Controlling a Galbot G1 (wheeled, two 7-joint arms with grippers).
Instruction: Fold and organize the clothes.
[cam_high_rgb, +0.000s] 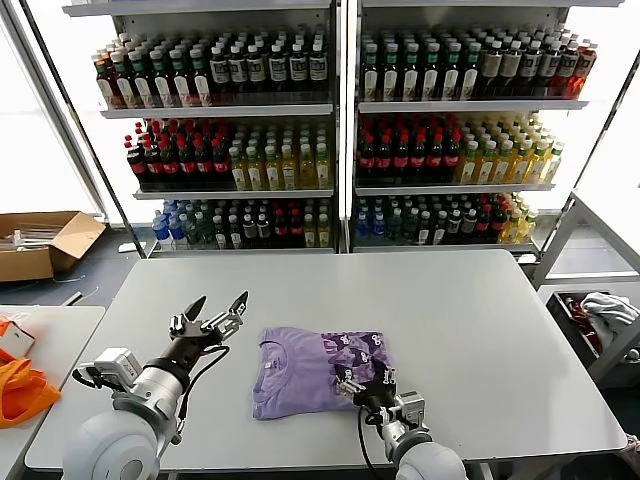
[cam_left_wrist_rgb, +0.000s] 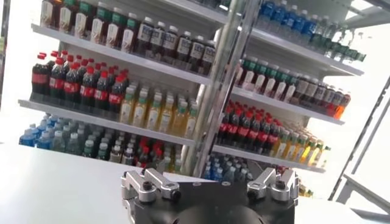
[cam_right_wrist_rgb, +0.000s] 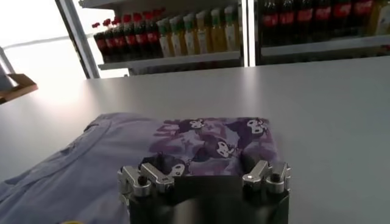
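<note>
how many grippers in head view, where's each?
2. Left gripper is raised above the table, jaws open, left of the lavender T-shirt. Right gripper sits at the shirt's near right edge, by the print.

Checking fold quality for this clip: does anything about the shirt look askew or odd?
Slightly. The lavender T-shirt on the table is folded into a compact packet: its printed side lies flat on the right half, but the outline is uneven.

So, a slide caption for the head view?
Right gripper open over the folded lavender T-shirt; left gripper open beside it.
</note>
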